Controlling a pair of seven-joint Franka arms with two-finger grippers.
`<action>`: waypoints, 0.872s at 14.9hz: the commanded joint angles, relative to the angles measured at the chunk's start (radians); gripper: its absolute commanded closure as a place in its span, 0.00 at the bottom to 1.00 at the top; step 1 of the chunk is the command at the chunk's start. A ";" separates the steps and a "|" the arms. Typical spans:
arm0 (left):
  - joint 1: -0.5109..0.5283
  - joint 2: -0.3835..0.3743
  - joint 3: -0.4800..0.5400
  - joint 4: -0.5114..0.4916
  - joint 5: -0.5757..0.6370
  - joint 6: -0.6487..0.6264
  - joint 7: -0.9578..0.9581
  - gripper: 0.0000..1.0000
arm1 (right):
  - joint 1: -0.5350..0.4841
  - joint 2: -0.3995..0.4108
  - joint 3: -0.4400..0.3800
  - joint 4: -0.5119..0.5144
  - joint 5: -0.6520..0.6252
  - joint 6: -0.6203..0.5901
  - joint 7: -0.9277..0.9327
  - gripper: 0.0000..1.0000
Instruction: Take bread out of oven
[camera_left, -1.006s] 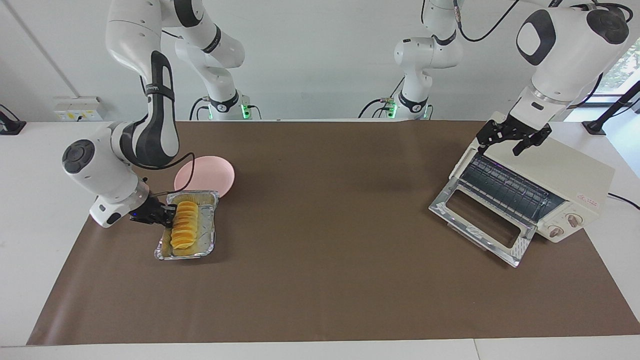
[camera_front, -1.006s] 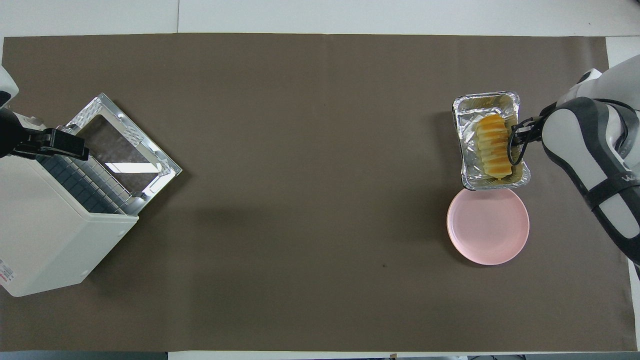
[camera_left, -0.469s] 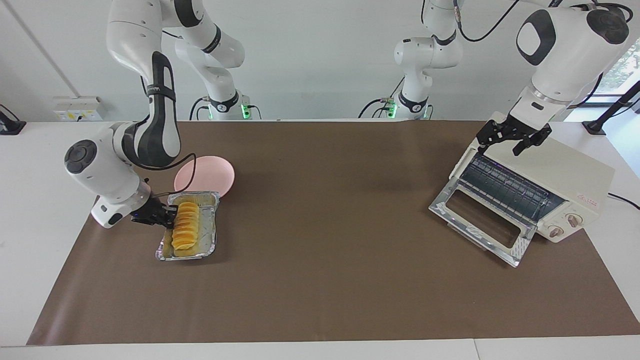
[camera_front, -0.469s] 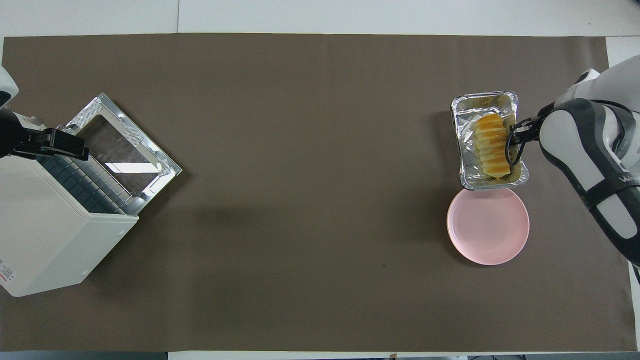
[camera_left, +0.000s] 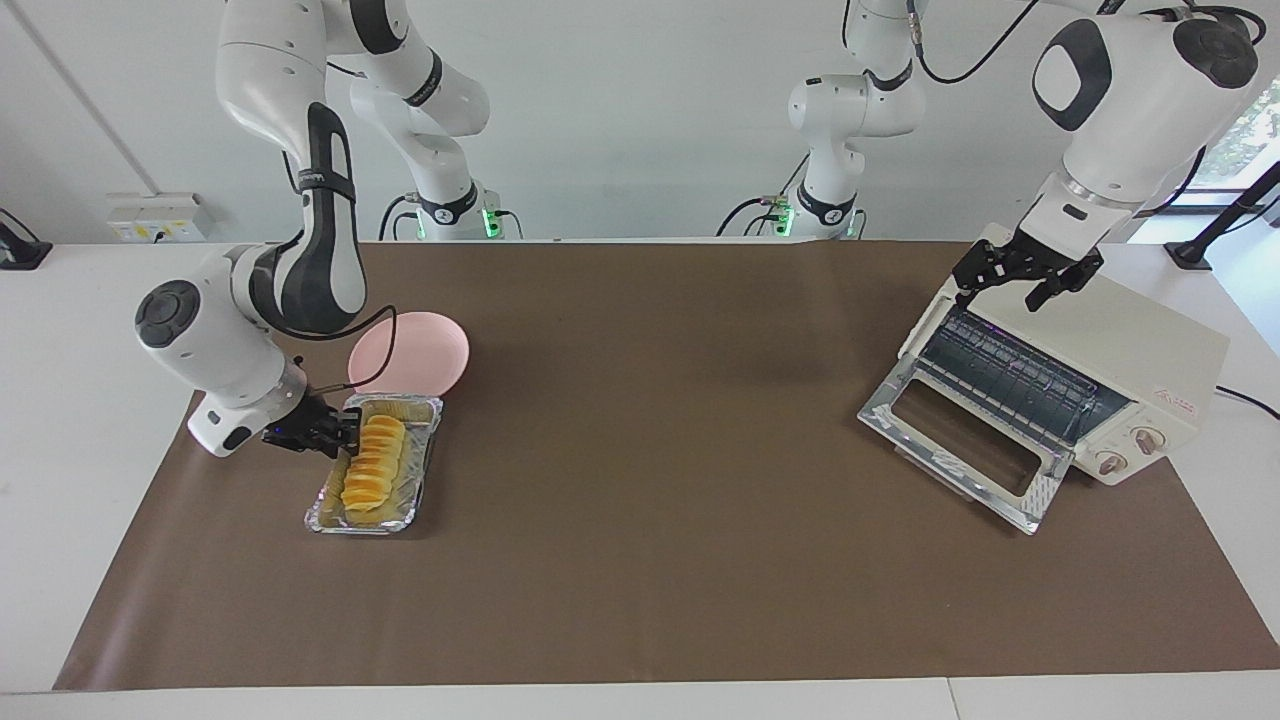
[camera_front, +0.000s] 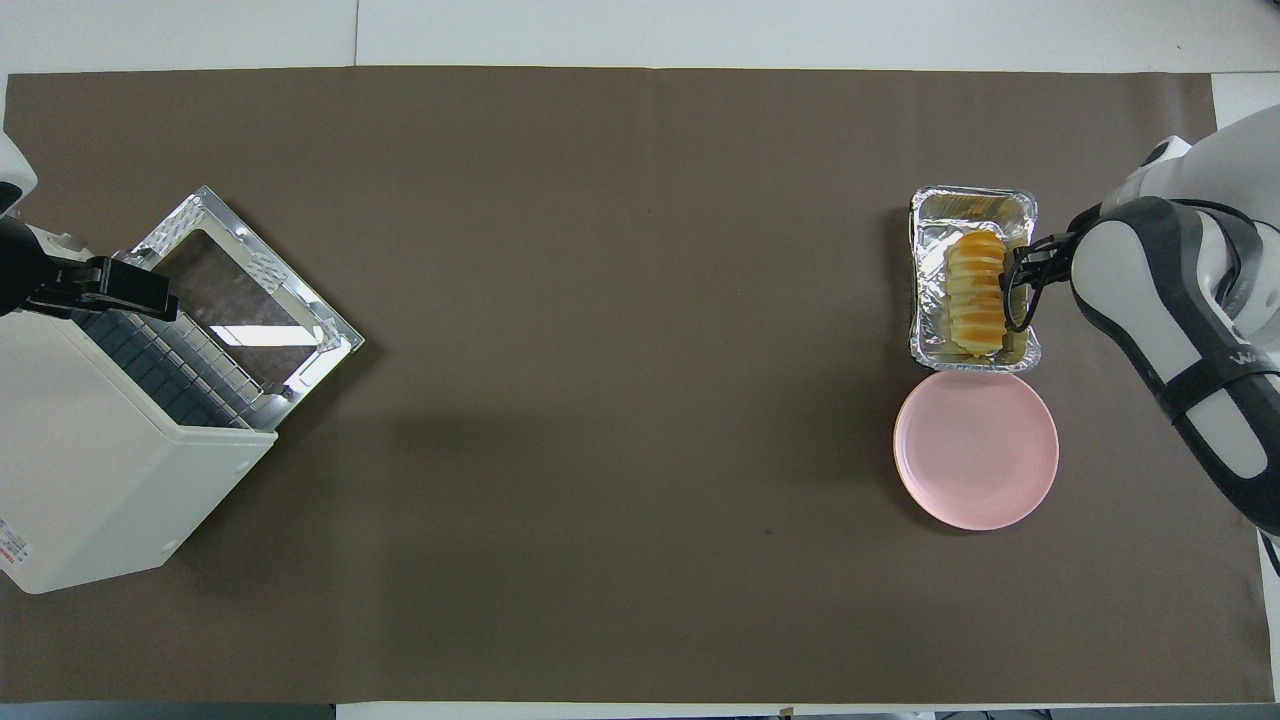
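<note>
Right gripper (camera_left: 345, 437) opens at the ridged yellow-orange bread loaf (camera_left: 372, 468) inside the crinkled silver foil tray (camera_left: 418, 482), beside the round pink plate (camera_left: 412, 350). Left gripper (camera_left: 1030, 275), fingers spread, hangs over the boxy cream-white toaster oven (camera_left: 1150, 350); its glass door (camera_left: 965, 441) is down.

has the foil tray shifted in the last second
Yes. The foil tray has turned: earlier it sat askew, now its long sides run straight away from the pink plate, which stays put. The right gripper is at the bread.

Perhaps "W" on right arm (camera_front: 1240, 358); otherwise illegible.
</note>
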 joint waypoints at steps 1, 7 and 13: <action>0.012 0.007 -0.005 0.021 -0.009 -0.022 -0.005 0.00 | 0.019 -0.006 0.006 0.018 0.002 0.007 -0.003 0.00; 0.012 0.007 -0.005 0.021 -0.009 -0.022 -0.005 0.00 | 0.061 -0.008 0.006 -0.020 -0.002 0.042 0.124 0.00; 0.012 0.007 -0.005 0.021 -0.009 -0.022 -0.005 0.00 | 0.059 -0.017 0.006 -0.081 -0.002 0.105 0.121 0.00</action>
